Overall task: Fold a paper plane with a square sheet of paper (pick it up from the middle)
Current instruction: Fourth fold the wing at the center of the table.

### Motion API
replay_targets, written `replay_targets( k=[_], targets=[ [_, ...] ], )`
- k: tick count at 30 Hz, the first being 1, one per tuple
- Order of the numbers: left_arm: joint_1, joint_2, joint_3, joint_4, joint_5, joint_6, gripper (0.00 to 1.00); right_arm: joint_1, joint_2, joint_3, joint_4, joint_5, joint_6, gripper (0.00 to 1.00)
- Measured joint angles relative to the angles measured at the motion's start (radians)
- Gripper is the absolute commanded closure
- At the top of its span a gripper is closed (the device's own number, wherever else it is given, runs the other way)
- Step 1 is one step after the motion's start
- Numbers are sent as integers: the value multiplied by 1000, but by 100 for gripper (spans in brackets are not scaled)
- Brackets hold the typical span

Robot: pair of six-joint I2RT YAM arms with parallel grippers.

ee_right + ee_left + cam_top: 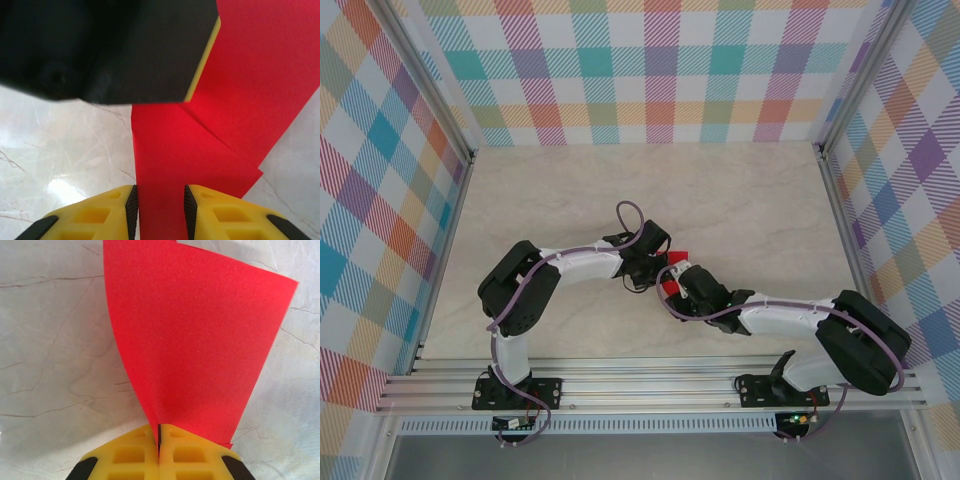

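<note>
Table (740, 200): marbled top; both arms meet mid-table, closer to its near edge.
Paper plane (200, 340): red folded sheet, fanning out from the left claw, mid-table.
Left gripper (158, 442): pinched closed on the plane's narrow end.
Right gripper (160, 202): jaws apart, red paper between them, unclamped.
Risk: one thin pinch carries everything, so the paper may sag, twist or slip, spoiling the crease.

Paper plane (200, 340): red matte sheet, folded, one diagonal fold edge visible. Narrow end pinched in the closed left gripper (158, 437), and the paper fans wider away from it. The other end lies between the parted fingers of the right gripper (160, 205), near the counter's (740, 200) middle.
</note>
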Motion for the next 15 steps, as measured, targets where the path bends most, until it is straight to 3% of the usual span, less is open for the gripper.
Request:
replay_targets(
  k=[15],
  targets=[
    [-1,0,0,-22,-3,-15,100,59,44,67,-82,90,23,65]
  ],
)
